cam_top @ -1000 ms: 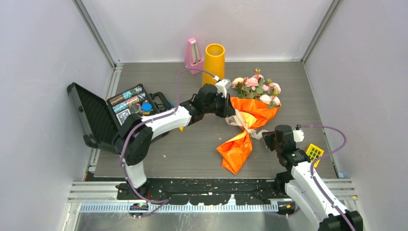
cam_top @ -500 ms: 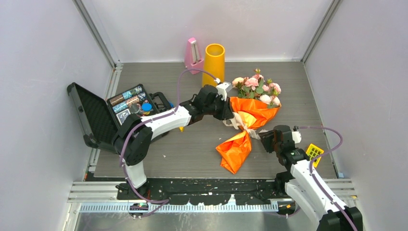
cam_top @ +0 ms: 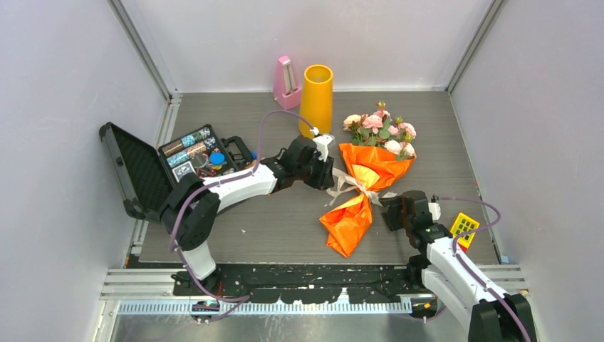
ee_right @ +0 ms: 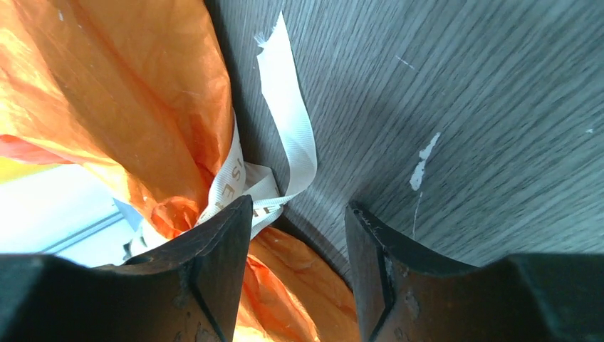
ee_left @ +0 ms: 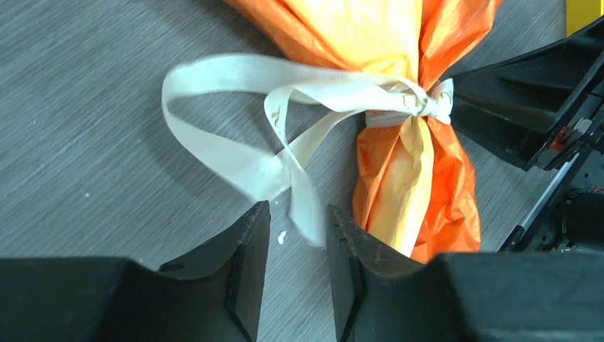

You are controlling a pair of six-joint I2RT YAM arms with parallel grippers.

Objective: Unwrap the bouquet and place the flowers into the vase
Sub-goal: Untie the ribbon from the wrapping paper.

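Note:
The bouquet (cam_top: 374, 167) lies on the table, its orange paper (ee_left: 420, 178) pinched at the waist by a beige ribbon (ee_left: 235, 160) that is still knotted. The pink flowers (cam_top: 381, 132) stick out at its far end. The yellow-orange vase (cam_top: 317, 89) stands upright at the back. My left gripper (cam_top: 329, 174) is open just left of the knot. In the left wrist view a loose ribbon tail hangs between its fingertips (ee_left: 298, 214), unpinched. My right gripper (cam_top: 389, 208) is open on the knot's right side. Its fingertips (ee_right: 298, 206) straddle a ribbon tail beside the orange paper.
A pink metronome (cam_top: 286, 82) stands left of the vase. An open black case (cam_top: 142, 174) with small parts sits at the left. A yellow block (cam_top: 464, 226) lies near the right edge, beside the right arm.
Both grippers have gone from shut to open. The left gripper has drawn back to the left and nearer; the ribbon ends now lie slack. The right gripper has crept left.

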